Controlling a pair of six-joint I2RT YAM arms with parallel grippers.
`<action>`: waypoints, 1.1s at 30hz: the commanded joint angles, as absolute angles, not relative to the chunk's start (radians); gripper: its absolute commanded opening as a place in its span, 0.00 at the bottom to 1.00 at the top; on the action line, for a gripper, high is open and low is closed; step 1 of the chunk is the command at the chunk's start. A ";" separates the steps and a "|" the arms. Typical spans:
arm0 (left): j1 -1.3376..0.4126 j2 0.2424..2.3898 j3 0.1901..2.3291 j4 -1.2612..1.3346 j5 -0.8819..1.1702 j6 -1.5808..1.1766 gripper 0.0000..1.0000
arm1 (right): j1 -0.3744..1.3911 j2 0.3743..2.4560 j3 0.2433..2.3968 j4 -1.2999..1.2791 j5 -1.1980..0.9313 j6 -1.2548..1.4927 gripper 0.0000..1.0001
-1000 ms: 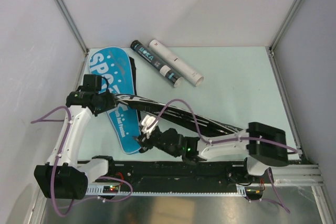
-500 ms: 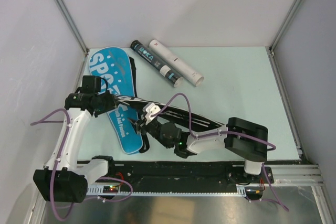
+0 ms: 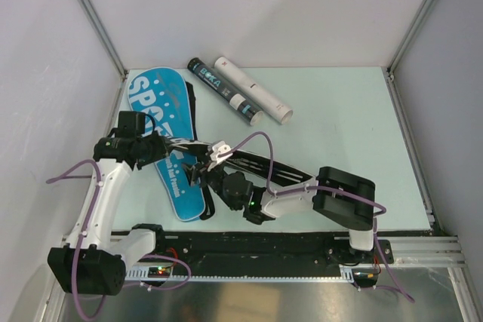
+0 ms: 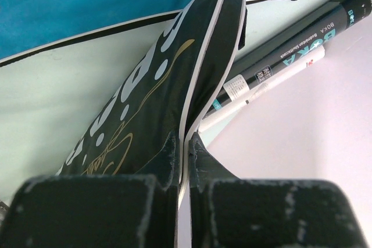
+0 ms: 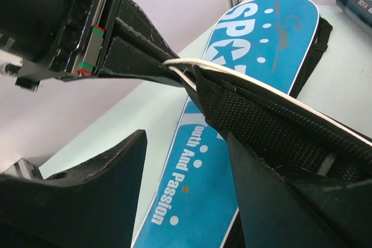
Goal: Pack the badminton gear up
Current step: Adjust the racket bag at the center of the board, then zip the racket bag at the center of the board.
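Note:
A blue SPORT bag (image 3: 160, 111) lies flat at the table's left. My left gripper (image 3: 167, 145) is shut on the white-piped rim of a black bag (image 3: 264, 167), holding that end up above the blue one; the rim (image 4: 187, 143) runs between its fingers. The black bag (image 4: 151, 91) slants off to the right. My right gripper (image 3: 198, 173) stands open just below that held end, over the blue bag (image 5: 232, 143). The black bag's mesh edge (image 5: 273, 117) passes above its right finger (image 5: 279, 201). Nothing is clamped between the right fingers.
A black tube (image 3: 223, 98) and a white tube (image 3: 253, 90) lie side by side at the back middle. The left wall post (image 3: 94, 16) stands close behind the blue bag. The right arm's link (image 3: 343, 197) stretches low across the front.
The right arm has swung left and forward along the black bag, bringing its gripper close under the left gripper, with its jaws a little wider. The left gripper keeps its hold, barely moved.

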State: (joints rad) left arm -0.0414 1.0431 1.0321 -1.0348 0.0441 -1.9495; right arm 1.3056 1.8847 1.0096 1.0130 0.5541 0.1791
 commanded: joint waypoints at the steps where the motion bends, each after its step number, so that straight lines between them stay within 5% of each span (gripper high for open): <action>1: -0.052 0.991 1.014 -1.052 0.106 -1.988 0.00 | 1.285 1.927 1.093 1.028 0.691 0.203 0.64; 12: -0.057 0.968 0.999 -1.053 0.101 -2.002 0.00 | 1.307 1.976 1.163 1.117 0.873 0.087 0.54; 21: -0.060 0.965 0.999 -1.053 0.099 -2.011 0.00 | 1.309 1.974 1.164 1.166 0.805 0.039 0.02; 33: -0.063 0.977 1.051 -1.052 0.052 -2.035 0.00 | 1.347 1.926 1.039 1.126 0.738 0.066 0.00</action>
State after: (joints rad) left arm -0.0521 0.9878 1.0016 -1.0294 0.0463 -1.9823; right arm 1.3342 1.9690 1.0851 1.0855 0.7227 0.0639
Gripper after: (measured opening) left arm 0.045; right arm 0.009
